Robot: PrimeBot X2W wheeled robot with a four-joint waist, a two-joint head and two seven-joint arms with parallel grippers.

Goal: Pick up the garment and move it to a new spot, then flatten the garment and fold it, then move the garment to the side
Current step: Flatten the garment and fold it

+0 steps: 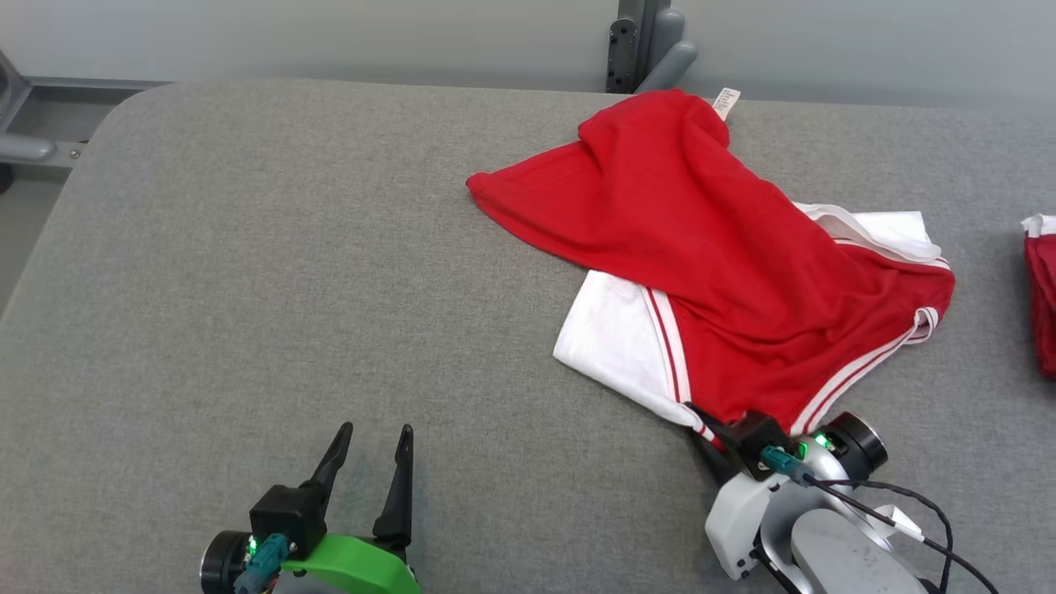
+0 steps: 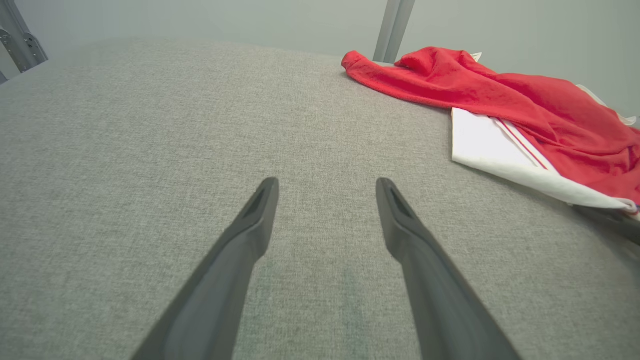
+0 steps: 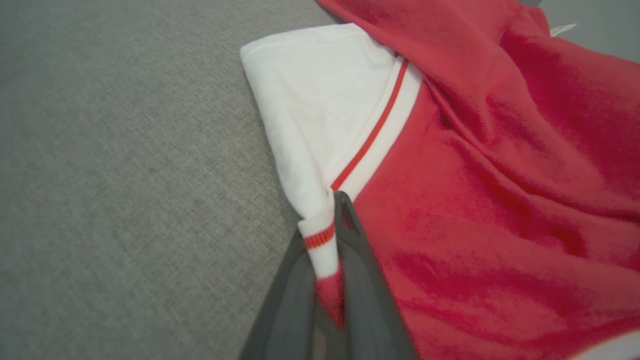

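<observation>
Head view is showing the garment point(image 1: 726, 272), a red and white piece with striped trim, lying crumpled on the far right part of the grey bench point(image 1: 247, 289). Its red layer is flopping over a white panel, and a small label point(image 1: 726, 101) is sticking out at the far edge. The right gripper point(image 1: 708, 425) is pinching the garment's near corner, jaws closed tight on the striped hem. Right wrist view is showing that white-and-red band squeezed between the two dark fingers point(image 3: 367, 290). The left gripper point(image 1: 376, 429) is hovering over bare bench well to the left, jaws standing wide with nothing between them.

Judging from this, the pickup is only starting. The hold is taking in just a thin edge of trim, so the fabric may be slipping free once its weight is hanging from that one corner. Lifting by a single corner is also likely to be leaving the piece twisted, making the flattening harder. Another red and white cloth point(image 1: 1041, 289) is lying at the right edge of the bench, and a sideways drag could be snagging or disturbing it
</observation>
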